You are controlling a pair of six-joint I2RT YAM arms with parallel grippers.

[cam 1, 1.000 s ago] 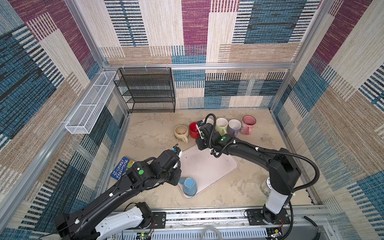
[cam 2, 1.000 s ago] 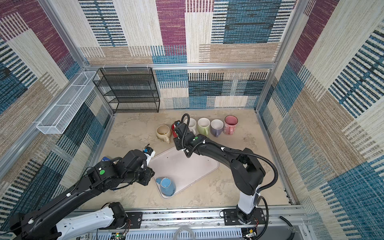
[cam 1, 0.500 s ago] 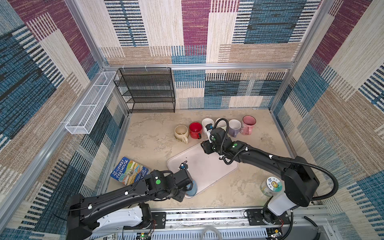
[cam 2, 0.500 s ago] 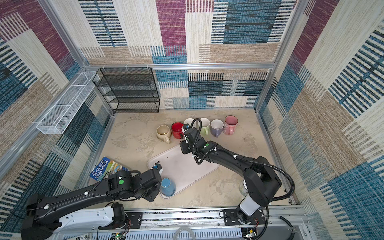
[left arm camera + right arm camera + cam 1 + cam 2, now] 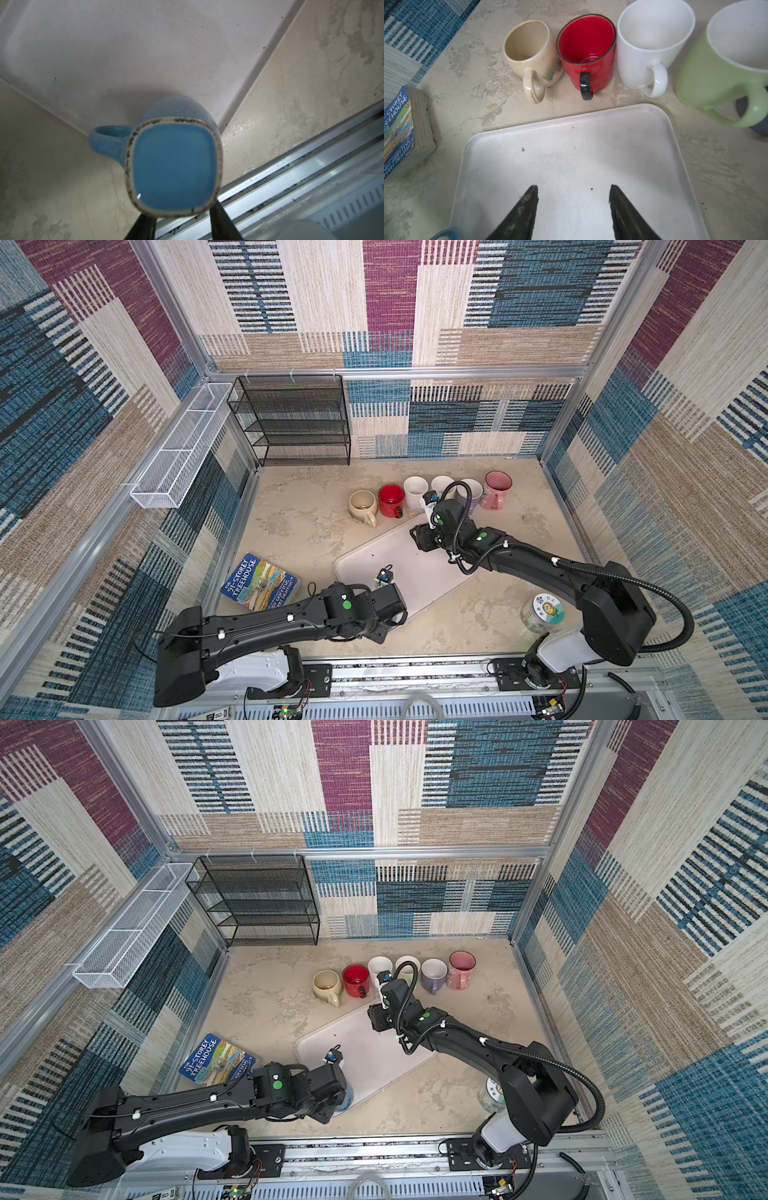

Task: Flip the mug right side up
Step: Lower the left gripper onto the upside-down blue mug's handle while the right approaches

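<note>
At the blue mug (image 5: 172, 162), the left jaws stood parted, though we couldn't tell if they pinched it. It sat on the near corner of the tray (image 5: 124, 52), base toward the wrist camera. Farther up the tray, the right jaws hung released.

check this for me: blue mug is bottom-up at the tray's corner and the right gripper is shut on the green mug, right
Not quite. The right gripper holds nothing: the right wrist view shows its jaws open over the tray, with the green mug standing apart beyond it. The blue mug is indeed bottom-up at the tray's corner.
</note>
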